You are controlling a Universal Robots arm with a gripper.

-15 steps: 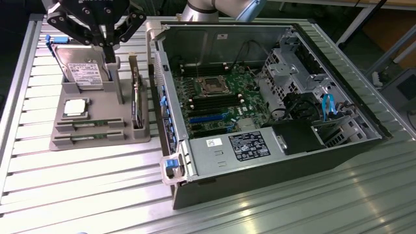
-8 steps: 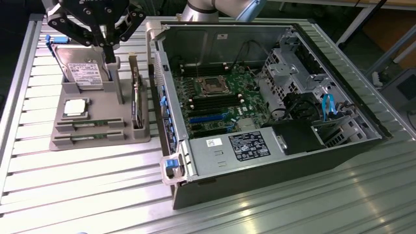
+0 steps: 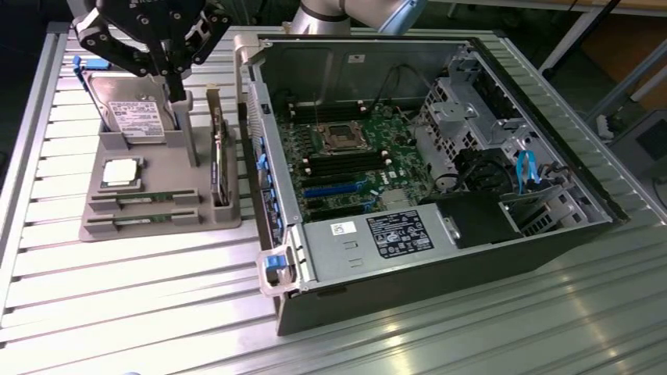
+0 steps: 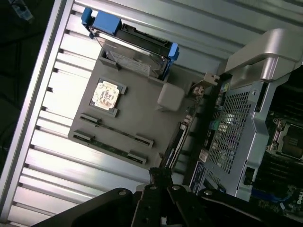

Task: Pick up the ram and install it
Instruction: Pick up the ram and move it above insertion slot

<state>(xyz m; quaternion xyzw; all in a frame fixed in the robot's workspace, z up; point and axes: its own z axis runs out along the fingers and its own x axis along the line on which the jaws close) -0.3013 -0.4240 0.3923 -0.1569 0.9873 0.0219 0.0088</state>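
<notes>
The ram (image 3: 146, 197) is a long, thin green stick standing on its long edge in a slot of the gray holder (image 3: 167, 178) on the bench (image 3: 125, 297), just beside a 2nd matching stick (image 3: 140, 219). The hand (image 3: 169, 72) hangs clenched and empty above the hard drive (image 3: 136, 117), well apart from the ram.

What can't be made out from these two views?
- Exterior view: gripper cut off above by the top edge.
- Exterior view: ram sticks too small; chips and notch unreadable.
- Exterior view: motherboard memory slots dark; latch state unclear.
- Wrist view: gripper body covers part of the standing card.
- Both views: hard drive label too small to read.
</notes>
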